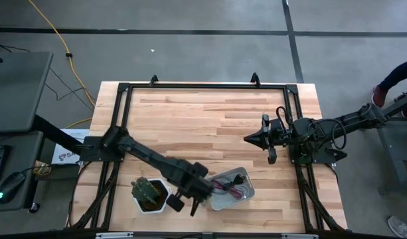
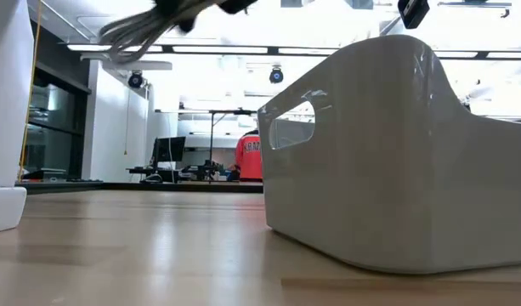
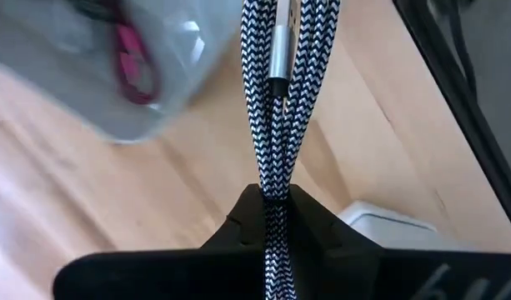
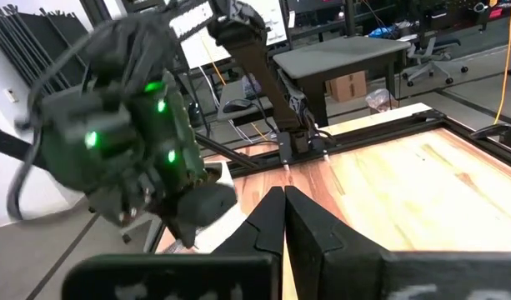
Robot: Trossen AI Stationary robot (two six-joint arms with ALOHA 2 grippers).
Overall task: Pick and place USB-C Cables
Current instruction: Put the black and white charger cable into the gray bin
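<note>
My left gripper (image 1: 194, 200) hangs over the near part of the table, between a grey bin (image 1: 246, 193) and a white pot (image 1: 142, 207), shut on a silver-grey braided cable bundle (image 3: 276, 108) with a silver plug (image 3: 278, 50). The low view shows that bundle (image 2: 137, 28) blurred, high above the table. The grey bin (image 3: 167, 92) holds a maroon cable (image 3: 132, 65) and a black one (image 1: 231, 179). The whitish cable with red lies there too. My right gripper (image 1: 249, 139) waits shut over the table's right part. My left gripper pinches the silver-grey cable bundle between its two fingertips (image 3: 238, 218). Several braided strands (image 3: 274, 185) run together into the gap and reach out past the fingers. The bundle is lifted clear of the table.
The white pot (image 3: 387, 223) with something dark green (image 1: 147, 190) in it sits left of the bin, near the table's near edge. A black frame (image 1: 190, 85) rims the table. Bare wood (image 1: 203, 126) spreads across the middle and far part. A person's leg (image 1: 396, 76) shows at right.
</note>
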